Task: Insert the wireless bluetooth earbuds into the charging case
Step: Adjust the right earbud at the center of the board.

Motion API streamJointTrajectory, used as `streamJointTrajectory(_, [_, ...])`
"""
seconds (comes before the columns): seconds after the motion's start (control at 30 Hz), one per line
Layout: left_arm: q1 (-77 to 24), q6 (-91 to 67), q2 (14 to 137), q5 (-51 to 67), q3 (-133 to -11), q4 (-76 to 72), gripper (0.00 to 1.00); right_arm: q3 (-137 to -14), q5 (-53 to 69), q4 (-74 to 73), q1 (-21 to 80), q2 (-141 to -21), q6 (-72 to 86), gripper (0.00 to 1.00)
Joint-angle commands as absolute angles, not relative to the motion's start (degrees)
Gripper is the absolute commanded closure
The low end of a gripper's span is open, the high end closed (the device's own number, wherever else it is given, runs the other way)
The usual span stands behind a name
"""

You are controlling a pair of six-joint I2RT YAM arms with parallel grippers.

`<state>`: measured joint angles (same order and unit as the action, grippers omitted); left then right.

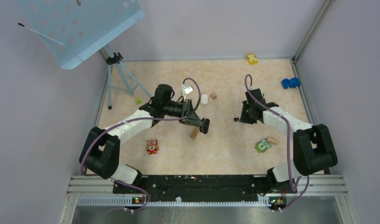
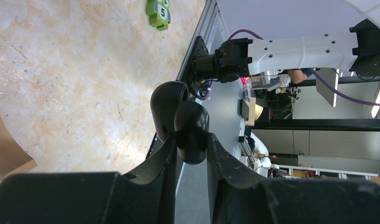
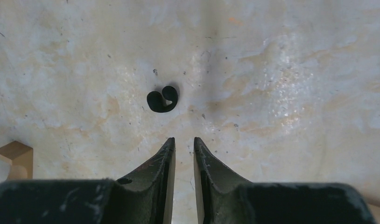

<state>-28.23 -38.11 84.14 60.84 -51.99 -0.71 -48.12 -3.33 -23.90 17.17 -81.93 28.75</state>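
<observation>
left pincer is clamped on the open black charging case, centre frame. right pincer is almost together and empty. 1 black earbud lies on the tabletop just above its tips. no earbud appears inserted yet.

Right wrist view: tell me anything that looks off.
The right gripper has its jaws nearly together with nothing between them, while the black earbud lies on the table just ahead of it, untouched. It looks like a close that would miss the bud. Nothing else seems odd.
</observation>
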Motion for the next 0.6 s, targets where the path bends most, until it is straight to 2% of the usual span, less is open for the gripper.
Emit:
streamJointTrajectory(0.0, [-28.24,-36.97,83.03,61.63,-52.06,-1.59,1.0,-51.03,-2.49,-20.03,19.03,-85.74,27.06,0.82])
streamJointTrajectory(0.57, [-28.24,-36.07,81.59,61.08,-52.01,-0.26,1.0,-50.65,-3.68,-13.1,19.03,-93.59,31.78,0.78])
